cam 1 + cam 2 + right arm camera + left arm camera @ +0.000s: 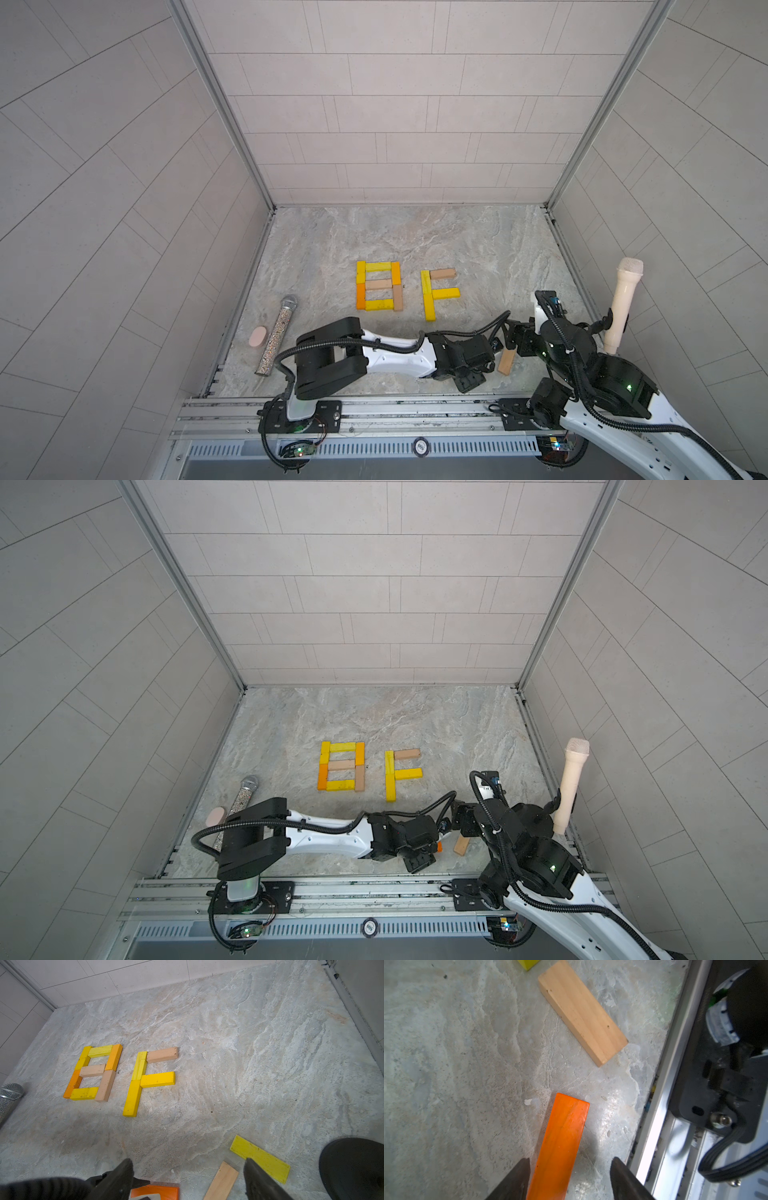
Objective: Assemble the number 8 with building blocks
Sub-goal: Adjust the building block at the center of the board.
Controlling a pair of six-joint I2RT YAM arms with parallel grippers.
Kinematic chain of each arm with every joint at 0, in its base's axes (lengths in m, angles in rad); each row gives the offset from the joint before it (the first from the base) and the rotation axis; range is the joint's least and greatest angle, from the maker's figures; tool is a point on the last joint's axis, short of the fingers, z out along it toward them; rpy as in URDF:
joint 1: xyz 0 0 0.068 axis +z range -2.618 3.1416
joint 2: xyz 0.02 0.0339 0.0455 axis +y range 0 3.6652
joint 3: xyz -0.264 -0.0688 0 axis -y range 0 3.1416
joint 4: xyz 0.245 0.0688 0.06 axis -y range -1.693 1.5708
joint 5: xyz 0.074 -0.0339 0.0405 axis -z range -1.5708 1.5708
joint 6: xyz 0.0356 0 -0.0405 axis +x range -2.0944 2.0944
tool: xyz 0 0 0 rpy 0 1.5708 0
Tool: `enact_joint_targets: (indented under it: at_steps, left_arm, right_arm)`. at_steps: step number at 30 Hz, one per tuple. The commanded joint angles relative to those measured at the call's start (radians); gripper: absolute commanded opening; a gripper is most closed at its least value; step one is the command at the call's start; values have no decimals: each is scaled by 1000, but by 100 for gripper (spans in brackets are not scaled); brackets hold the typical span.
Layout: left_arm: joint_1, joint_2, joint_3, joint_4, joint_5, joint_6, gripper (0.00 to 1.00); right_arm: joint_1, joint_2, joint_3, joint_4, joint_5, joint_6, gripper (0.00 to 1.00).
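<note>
Left gripper (pixel 571 1159) spread astride flat orange wooden bar (pixel 562 1140), right gripper (pixel 188 1160) spread beside tan wooden bar (pixel 222 1180), yellow-orange-tan block figure 8 (pixel 379 284) beyond.

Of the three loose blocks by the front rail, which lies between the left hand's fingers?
The orange block: it lies between the left hand's open fingers, not yet clamped. The tan block and yellow block lie flat elsewhere, outside that hand.

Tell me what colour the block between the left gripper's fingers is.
Orange. The block shows best in the left wrist view.
</note>
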Motion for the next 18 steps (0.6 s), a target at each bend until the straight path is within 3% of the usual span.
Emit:
enact_joint_targets:
  at_steps: [1,18]
  left_arm:
    - [-6,8,14,-28,-62,18,66]
    - [-6,33,-25,25,-7,-28,57]
  right_arm:
    - [-2,-6,2,-5,19,7,84]
    - [-2,1,5,-10,15,10,83]
